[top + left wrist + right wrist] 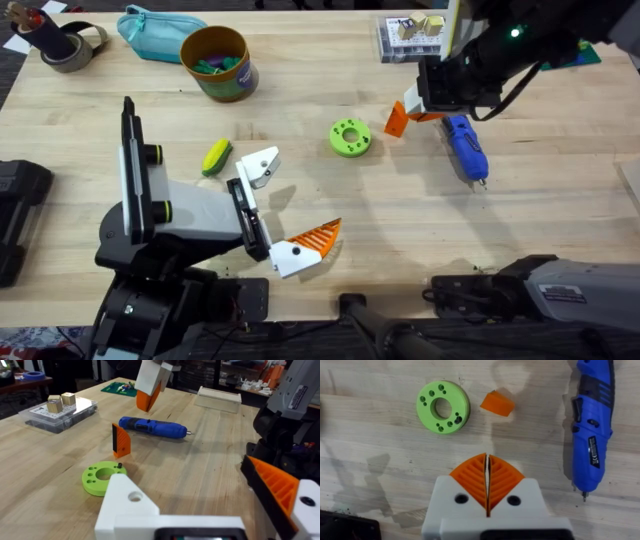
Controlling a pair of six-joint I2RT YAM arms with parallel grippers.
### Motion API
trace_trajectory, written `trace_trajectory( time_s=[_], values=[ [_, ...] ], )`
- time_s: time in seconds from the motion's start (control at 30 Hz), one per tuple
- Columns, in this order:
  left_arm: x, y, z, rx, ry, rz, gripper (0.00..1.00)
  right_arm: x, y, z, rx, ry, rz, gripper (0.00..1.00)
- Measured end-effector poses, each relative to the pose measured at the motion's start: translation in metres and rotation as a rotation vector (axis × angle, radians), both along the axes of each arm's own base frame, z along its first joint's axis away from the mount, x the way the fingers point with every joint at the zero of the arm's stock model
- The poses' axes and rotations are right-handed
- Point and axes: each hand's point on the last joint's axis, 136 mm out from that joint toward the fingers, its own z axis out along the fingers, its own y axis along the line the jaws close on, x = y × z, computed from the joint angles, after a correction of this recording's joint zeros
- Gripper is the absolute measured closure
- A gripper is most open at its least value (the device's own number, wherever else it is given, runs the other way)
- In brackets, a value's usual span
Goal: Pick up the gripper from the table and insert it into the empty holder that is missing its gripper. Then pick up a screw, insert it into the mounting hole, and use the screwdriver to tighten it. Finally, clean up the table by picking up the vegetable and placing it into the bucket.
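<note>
The gripper (pixel 396 120), a small orange wedge, stands on the table between the green disc (pixel 350 137) and the blue screwdriver (pixel 465 148). My right gripper (pixel 422 108) hangs just above and beside it, its orange pads (pixel 487 482) shut together on nothing. In the right wrist view the wedge (pixel 497 404) lies ahead of the fingertips. My left gripper (pixel 290 205) rests open near the front. Its holder (pixel 258 165) is a bare white bracket, and its other bracket carries a ribbed orange finger (pixel 320 237). The vegetable (pixel 216 156), a toy corn cob, lies left of the holder. The bucket (pixel 215 62) stands behind it.
A teal pouch (pixel 155 35) and a tape roll (pixel 70 45) sit at the back left. A clear parts box (pixel 410 35) is at the back right. The green disc (pixel 102 477) has a small dark screw on its rim. Bare wood lies in front of the screwdriver.
</note>
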Motion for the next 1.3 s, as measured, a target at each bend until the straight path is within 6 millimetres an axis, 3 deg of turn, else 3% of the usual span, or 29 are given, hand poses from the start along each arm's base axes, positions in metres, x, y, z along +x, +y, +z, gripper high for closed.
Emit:
trace_trajectory(
  time_s=[0.6, 0.73, 0.87, 0.9, 1.07, 1.13, 1.3],
  values=[
    [0.000, 0.000, -0.002, 0.003, 0.014, 0.000, 0.013, -0.007, -0.003, -0.001, -0.022, 0.030, 0.034, 0.995],
    [0.000, 0.000, -0.002, 0.003, 0.014, 0.000, 0.013, -0.012, -0.004, 0.016, -0.023, 0.043, 0.027, 0.995],
    [0.000, 0.000, -0.002, 0.003, 0.014, 0.000, 0.013, -0.008, 0.003, 0.047, 0.002, -0.001, 0.023, 0.995],
    [0.000, 0.000, -0.002, 0.003, 0.014, 0.000, 0.013, -0.006, 0.010, 0.064, 0.021, -0.035, 0.032, 0.995],
    [0.000, 0.000, -0.002, 0.003, 0.014, 0.000, 0.013, -0.006, 0.016, 0.074, 0.043, -0.051, 0.006, 0.987],
    [0.000, 0.000, -0.002, 0.003, 0.014, 0.000, 0.013, -0.006, 0.016, 0.074, 0.049, -0.045, -0.020, 0.833],
    [0.000, 0.000, -0.002, 0.003, 0.014, 0.000, 0.014, -0.005, 0.016, 0.075, 0.059, -0.043, -0.052, 0.123]
  ],
)
